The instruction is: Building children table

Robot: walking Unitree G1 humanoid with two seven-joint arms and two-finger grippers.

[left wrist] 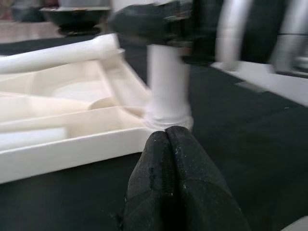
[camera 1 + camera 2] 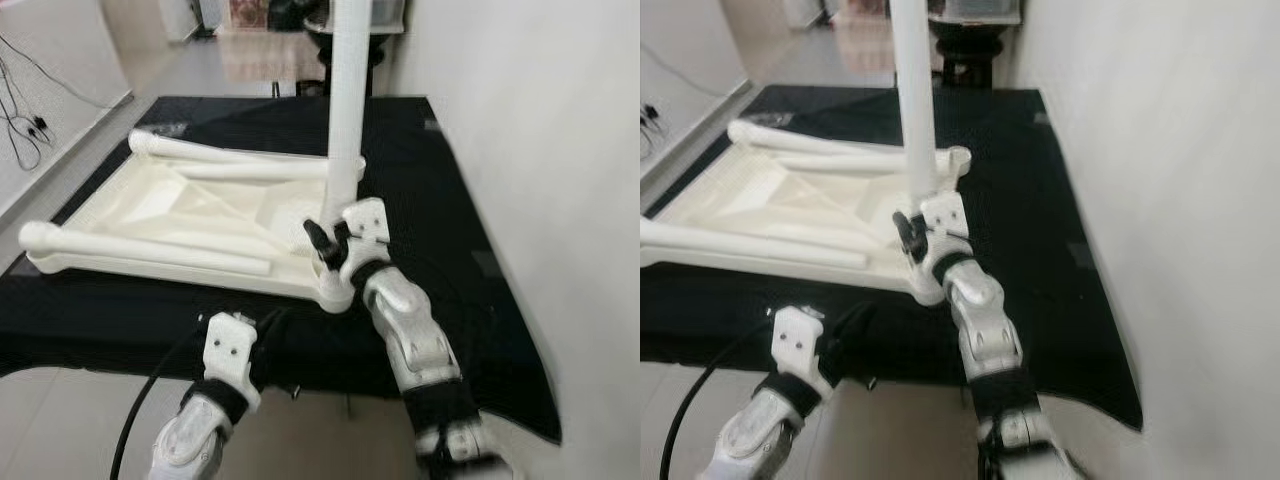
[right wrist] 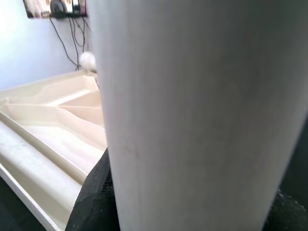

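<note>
My left tool [image 2: 262,338], fingers pressed together, idles near the tabletop [image 2: 190,215] edge. My right tool [image 2: 328,240] is open around the upright leg [image 2: 345,110] low, at its corner socket. Leg looks rigid, light, smooth plastic; grip it low.

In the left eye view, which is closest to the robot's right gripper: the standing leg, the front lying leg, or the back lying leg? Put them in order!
From the right gripper:
1. Standing leg, upright in the near right corner.
2. Front lying leg, to its left.
3. Back lying leg, along the tabletop's far edge.
</note>
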